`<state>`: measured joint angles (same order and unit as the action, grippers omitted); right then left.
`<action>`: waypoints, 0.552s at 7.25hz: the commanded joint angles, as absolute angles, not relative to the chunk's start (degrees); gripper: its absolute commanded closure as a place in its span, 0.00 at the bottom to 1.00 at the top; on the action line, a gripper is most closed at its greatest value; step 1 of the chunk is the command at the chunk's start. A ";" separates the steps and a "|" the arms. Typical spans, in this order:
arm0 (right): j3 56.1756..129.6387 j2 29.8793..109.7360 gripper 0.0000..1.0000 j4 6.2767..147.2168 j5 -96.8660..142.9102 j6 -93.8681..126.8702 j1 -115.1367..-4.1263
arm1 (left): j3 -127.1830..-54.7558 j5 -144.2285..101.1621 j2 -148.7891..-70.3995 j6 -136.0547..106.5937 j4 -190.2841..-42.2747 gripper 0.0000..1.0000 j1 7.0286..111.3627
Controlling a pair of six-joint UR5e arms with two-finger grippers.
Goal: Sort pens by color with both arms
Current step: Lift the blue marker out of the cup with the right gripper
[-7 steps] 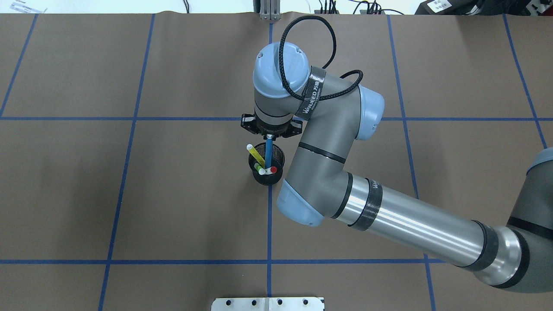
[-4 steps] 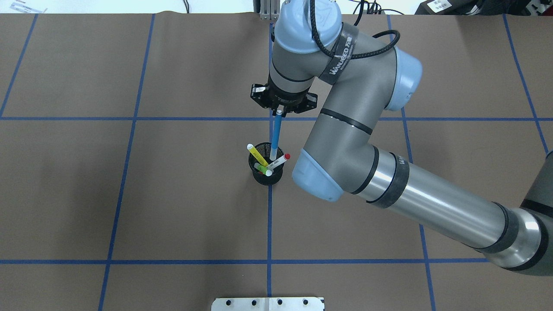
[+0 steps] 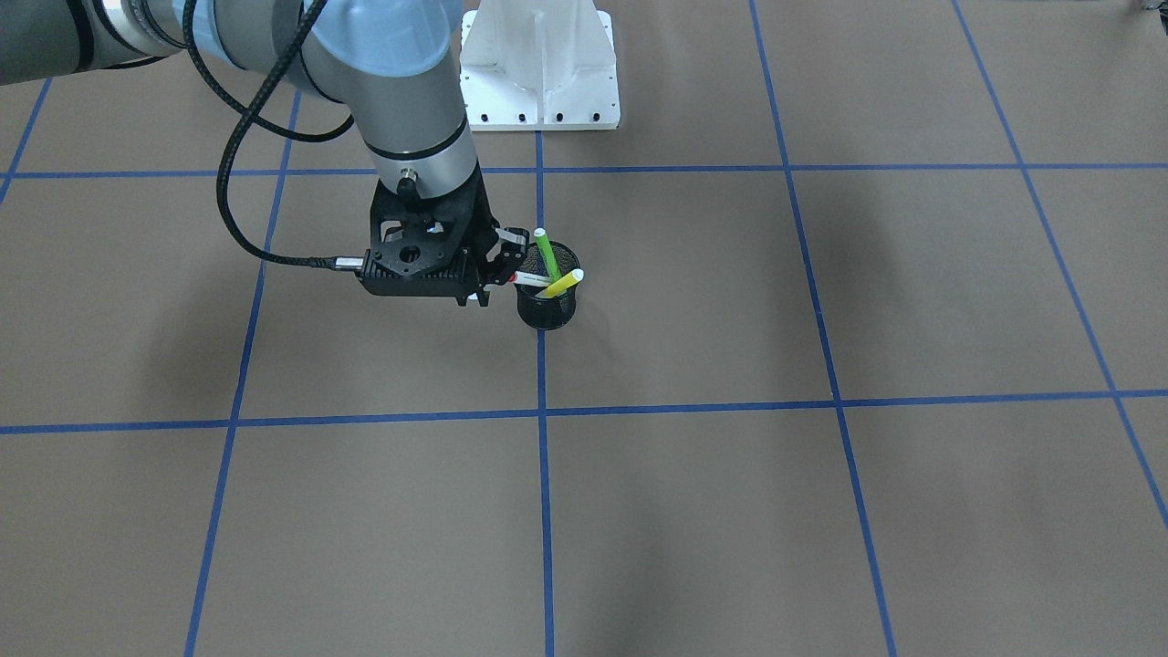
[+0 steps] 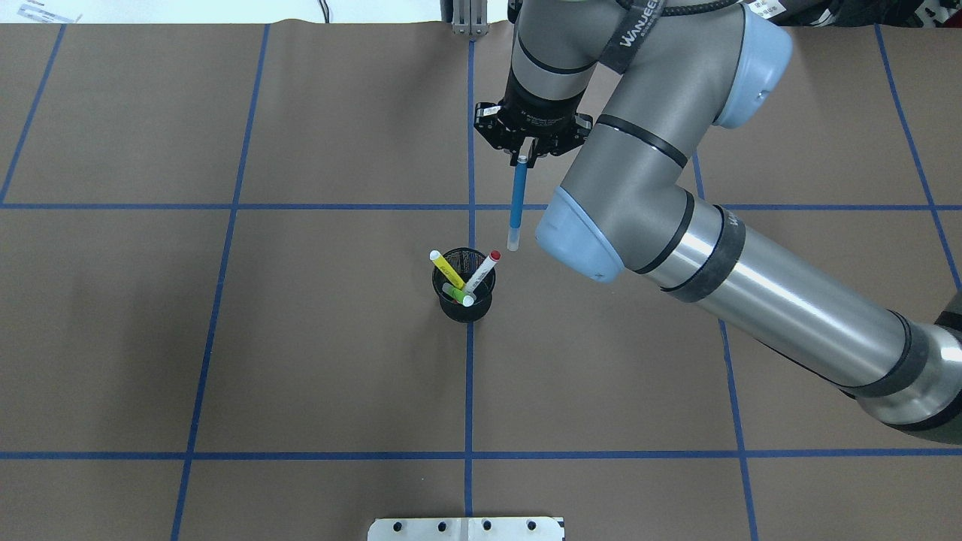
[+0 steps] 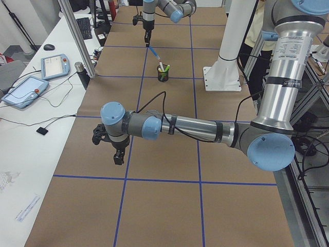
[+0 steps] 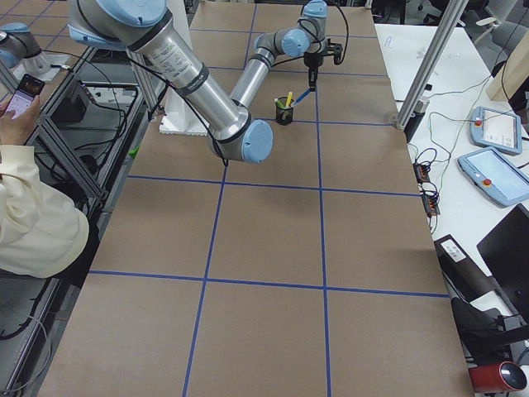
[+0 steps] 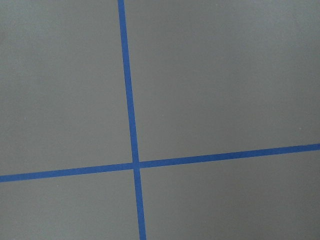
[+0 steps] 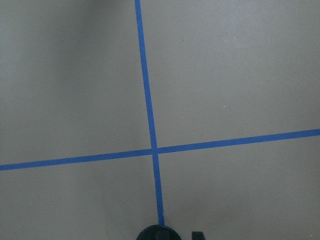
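Note:
My right gripper (image 4: 524, 154) is shut on the top end of the blue pen (image 4: 516, 203), which hangs clear of the black mesh cup (image 4: 464, 300), up and to its right. In the cup lean the yellow pen (image 4: 448, 270), the green pen (image 4: 455, 294) and the white pen with a red cap (image 4: 482, 271). From the front, the right gripper (image 3: 484, 274) is beside the cup (image 3: 546, 310) and hides the blue pen. My left gripper (image 5: 118, 154) hovers over bare table far from the cup; I cannot tell whether it is open or shut.
Blue tape lines (image 4: 469, 391) divide the brown table cover into squares. The white pedestal base (image 3: 538, 64) stands behind the cup. A metal plate (image 4: 466, 528) sits at the near edge. A person (image 6: 33, 215) sits by the table's side.
The right gripper has lifted the blue pen out of the cup and carried it away and to the right. The red-capped pen has tipped toward the cup's right rim.

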<state>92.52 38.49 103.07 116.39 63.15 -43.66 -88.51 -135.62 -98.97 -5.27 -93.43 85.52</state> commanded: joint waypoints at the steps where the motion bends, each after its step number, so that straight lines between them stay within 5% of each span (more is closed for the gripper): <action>1: 82.66 35.87 1.00 103.36 119.08 58.72 -43.86 | -88.59 -135.62 -98.88 -5.27 -93.43 0.02 85.52; 4: 75.52 35.68 1.00 101.35 122.07 57.84 -42.81 | -88.59 -135.62 -98.70 -5.27 -93.43 0.02 85.52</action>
